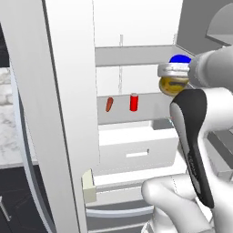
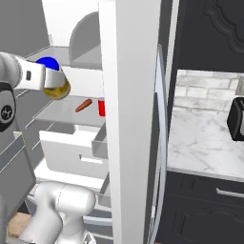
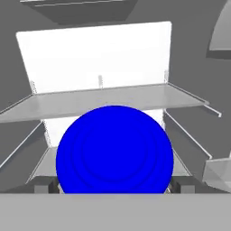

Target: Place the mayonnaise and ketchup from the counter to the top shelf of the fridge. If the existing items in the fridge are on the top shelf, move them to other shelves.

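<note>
oval item [image 1: 109, 104] left of can [image 1: 134, 102] | both on shelf [image 1: 154, 109]

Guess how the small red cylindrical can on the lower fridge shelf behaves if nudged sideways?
The small red cylindrical can stands upright, taller than wide, so a high push probably tips it. Once down, its round side would likely roll along the light-grey shelf board. It looks rigid, probably not deforming.

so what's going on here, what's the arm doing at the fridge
The arm is carrying the mayonnaise, a pale yellow container with a blue cap, in its pincer into the open fridge. In the hand view the blue cap faces the camera, in front of the top shelf, which looks bare. The orange-red oval item and the red can sit on the shelf below, above the white drawers.
</note>
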Tool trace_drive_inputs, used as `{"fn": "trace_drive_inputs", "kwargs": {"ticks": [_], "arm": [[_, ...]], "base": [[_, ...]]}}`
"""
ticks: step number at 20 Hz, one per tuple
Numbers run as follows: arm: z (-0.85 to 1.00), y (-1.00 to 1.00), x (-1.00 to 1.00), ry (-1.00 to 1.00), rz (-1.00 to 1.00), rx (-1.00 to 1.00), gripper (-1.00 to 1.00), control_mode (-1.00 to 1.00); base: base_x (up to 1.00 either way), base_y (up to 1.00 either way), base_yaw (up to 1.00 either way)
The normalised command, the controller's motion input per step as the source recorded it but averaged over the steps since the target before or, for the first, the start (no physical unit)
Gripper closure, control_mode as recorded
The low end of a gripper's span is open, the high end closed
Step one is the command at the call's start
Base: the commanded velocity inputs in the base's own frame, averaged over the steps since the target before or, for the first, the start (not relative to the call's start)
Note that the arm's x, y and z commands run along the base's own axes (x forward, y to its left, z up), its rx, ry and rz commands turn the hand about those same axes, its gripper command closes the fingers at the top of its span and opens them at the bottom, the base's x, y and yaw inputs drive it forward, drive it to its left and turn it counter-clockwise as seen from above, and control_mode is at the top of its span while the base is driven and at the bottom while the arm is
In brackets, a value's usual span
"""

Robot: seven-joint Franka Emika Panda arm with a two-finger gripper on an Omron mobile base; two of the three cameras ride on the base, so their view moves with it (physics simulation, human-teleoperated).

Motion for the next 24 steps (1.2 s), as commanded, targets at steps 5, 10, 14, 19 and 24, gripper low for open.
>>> {"fn": "trace_drive_inputs", "kwargs": {"ticks": [5, 10, 14, 19, 24], "arm": [[0.45, 0.00, 1.00, -0.17, 0.01, -0.05, 1.00, -1.00], [0.01, 0.00, 1.00, -0.03, 0.02, -0.08, 1.00, -1.00], [0.02, 0.01, 1.00, 0.00, 0.01, -0.12, 1.00, -1.00], [0.11, 0.01, 1.00, 0.00, 0.00, -0.08, 1.00, -1.00], [0.00, 0.00, 0.88, 0.10, 0.00, 0.00, 1.00, -1.00]], "base": [[0.00, 0.00, 0.00], [0.00, 0.00, 0.00], [0.00, 0.00, 0.00], [0.00, 0.00, 0.00], [0.00, 0.00, 0.00]]}}
